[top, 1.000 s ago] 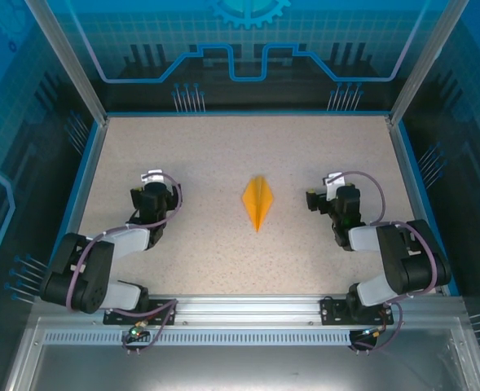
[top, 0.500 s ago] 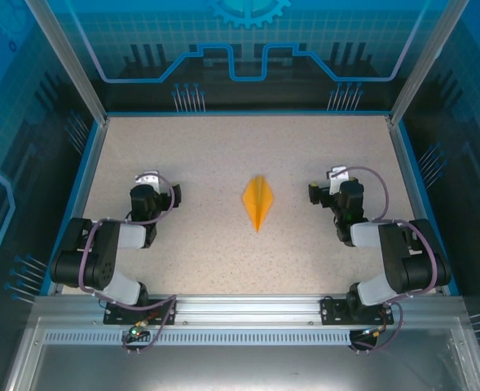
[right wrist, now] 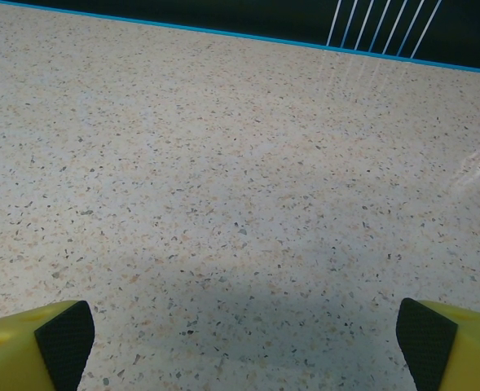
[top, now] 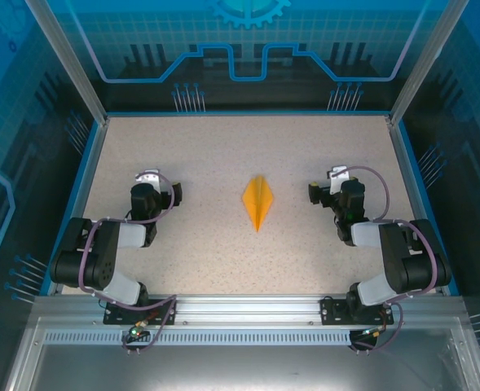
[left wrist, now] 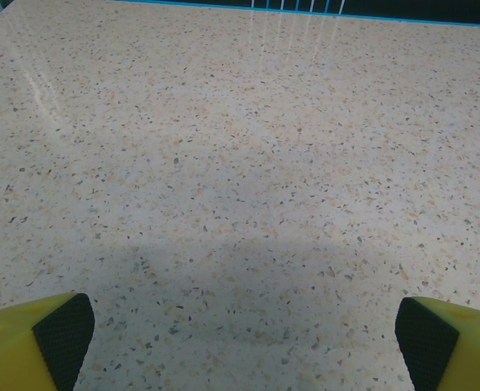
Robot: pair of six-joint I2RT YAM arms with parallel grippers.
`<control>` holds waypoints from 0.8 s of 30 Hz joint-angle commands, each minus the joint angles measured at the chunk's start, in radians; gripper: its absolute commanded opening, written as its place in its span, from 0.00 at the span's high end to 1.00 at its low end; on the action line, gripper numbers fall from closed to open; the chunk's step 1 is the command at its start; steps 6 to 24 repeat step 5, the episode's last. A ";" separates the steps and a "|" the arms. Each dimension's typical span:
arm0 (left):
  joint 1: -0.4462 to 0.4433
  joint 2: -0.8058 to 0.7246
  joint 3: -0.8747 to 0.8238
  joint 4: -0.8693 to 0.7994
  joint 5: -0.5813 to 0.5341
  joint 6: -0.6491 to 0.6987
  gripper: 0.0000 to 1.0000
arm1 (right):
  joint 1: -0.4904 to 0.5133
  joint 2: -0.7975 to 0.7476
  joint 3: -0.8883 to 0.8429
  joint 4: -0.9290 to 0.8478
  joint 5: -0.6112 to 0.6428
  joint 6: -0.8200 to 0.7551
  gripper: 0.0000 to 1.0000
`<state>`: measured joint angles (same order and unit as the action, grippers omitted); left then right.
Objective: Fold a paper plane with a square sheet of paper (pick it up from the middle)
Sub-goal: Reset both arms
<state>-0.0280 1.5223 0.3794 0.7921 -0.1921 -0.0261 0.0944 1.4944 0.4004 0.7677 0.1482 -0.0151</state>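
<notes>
Top external view: one paper plane, folded, lying flat mid-desk.

Item: paper plane [top: 257,203], a slim orange-yellow dart with a centre ridge, its longer taper pointing toward the arm bases, alone on the speckled desk [top: 223,147]. The left hand [left wrist: 244,340] is well to the plane's left and the right hand [right wrist: 244,338] well to its right. Both are spread wide and hold nothing, with bare desk beneath each. To my eye the folding looks finished and the step in hand is parking the arms. Advice: keep both hands well apart from the plane and move gently, as thin paper shifts at a nudge.
</notes>
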 commanded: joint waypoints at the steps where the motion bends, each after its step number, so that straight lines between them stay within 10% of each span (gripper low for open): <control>1: 0.011 -0.006 0.020 0.025 0.021 -0.004 0.02 | -0.019 0.009 0.024 -0.001 -0.022 0.013 0.01; 24: 0.011 -0.005 0.020 0.025 0.022 -0.004 0.02 | -0.019 0.009 0.022 0.001 -0.024 0.012 0.01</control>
